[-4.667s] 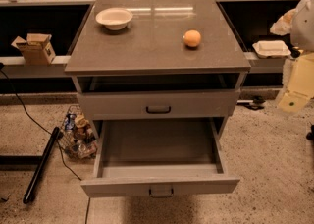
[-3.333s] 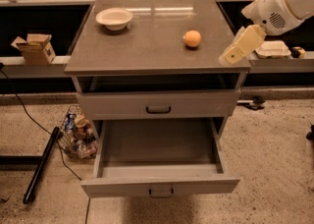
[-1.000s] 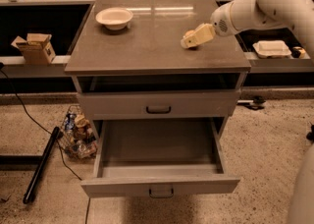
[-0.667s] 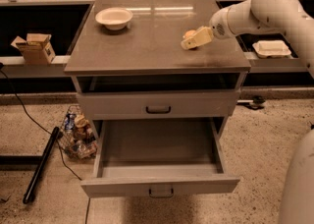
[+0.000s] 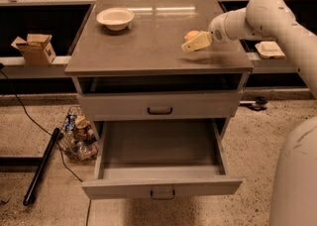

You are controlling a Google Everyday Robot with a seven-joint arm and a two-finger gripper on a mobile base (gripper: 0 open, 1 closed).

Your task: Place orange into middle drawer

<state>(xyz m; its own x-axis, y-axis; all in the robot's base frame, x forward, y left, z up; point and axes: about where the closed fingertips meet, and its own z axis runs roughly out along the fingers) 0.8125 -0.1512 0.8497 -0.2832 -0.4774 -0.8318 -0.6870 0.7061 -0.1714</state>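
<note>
The orange [image 5: 191,34] rests on the grey cabinet top [image 5: 148,46], towards its right side. My gripper [image 5: 194,43] is right at the orange, reaching in from the right; it covers the fruit's lower front, and only the top of the orange shows above it. The middle drawer [image 5: 161,173] is pulled wide open below and looks empty inside; its small loop handle [image 5: 162,193] faces front. The drawer above it [image 5: 159,107], with a darker handle, is closed.
A white bowl [image 5: 115,18] stands at the top's back left. A cardboard box [image 5: 34,47] sits on a ledge at left. A basket of packets [image 5: 77,136] and a black pole [image 5: 42,166] lie on the floor at left. A white tray [image 5: 270,49] sits at right.
My arm swung in from the right and brought the gripper down to the orange. Over the last second it has shifted only slightly. The orange and drawers have not moved.
</note>
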